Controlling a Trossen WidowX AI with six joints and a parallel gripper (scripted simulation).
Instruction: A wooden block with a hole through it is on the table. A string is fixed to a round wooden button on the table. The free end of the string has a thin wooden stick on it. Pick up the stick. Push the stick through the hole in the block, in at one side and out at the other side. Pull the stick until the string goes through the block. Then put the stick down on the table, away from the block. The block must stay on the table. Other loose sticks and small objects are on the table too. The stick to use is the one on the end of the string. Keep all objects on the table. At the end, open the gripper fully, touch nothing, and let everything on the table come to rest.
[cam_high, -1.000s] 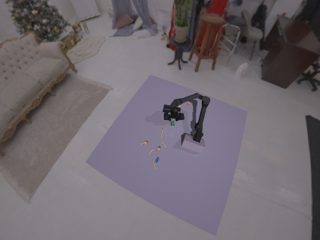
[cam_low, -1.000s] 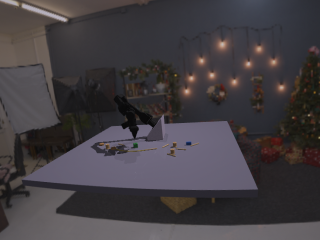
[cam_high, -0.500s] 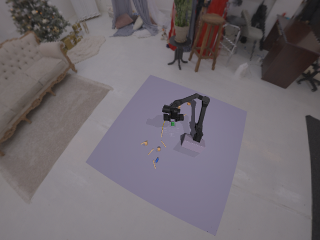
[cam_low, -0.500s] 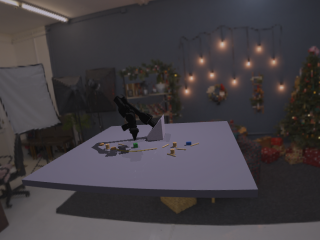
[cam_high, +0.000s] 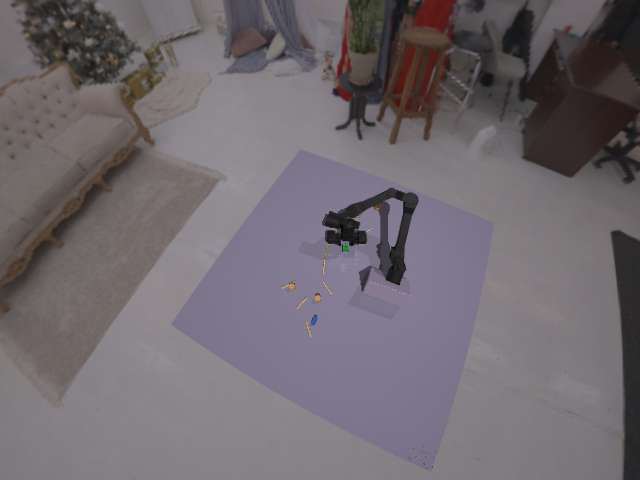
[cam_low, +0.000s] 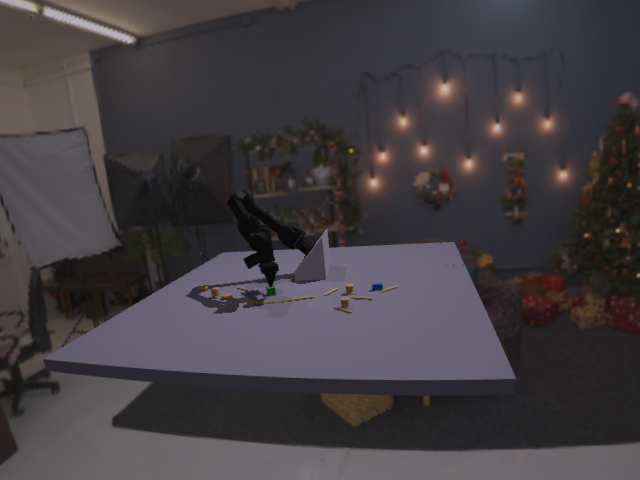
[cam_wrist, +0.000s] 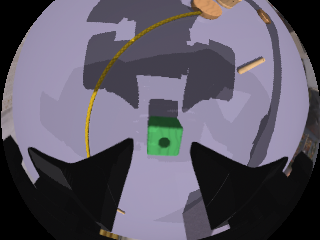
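The black parallel-jaw gripper (cam_high: 345, 242) (cam_low: 271, 285) (cam_wrist: 163, 146) stands partly open, nothing gripped. Between and just beyond the fingertips, as viewed from the wrist, sits the green wooden block with a round hole (cam_high: 345, 248) (cam_low: 270, 291) (cam_wrist: 164, 137), on the lilac table (cam_high: 361, 361) (cam_low: 310, 341) (cam_wrist: 55, 65). Left of the fingers' gap in that view, the yellow string (cam_wrist: 91, 107) curves to a round wooden button (cam_wrist: 207, 8) beyond the fingers.

Bench (cam_high: 330, 372) (cam_low: 310, 341) (cam_wrist: 55, 65), pale purple and flat. On it: green block (cam_high: 345, 248) (cam_low: 270, 291) (cam_wrist: 164, 142), its hole visible; yellow string (cam_high: 325, 253) (cam_low: 273, 301) (cam_wrist: 90, 110), curved near the block; blue piece (cam_high: 314, 319) (cam_low: 377, 286), beside a loose stick (cam_high: 308, 328) (cam_low: 389, 288).
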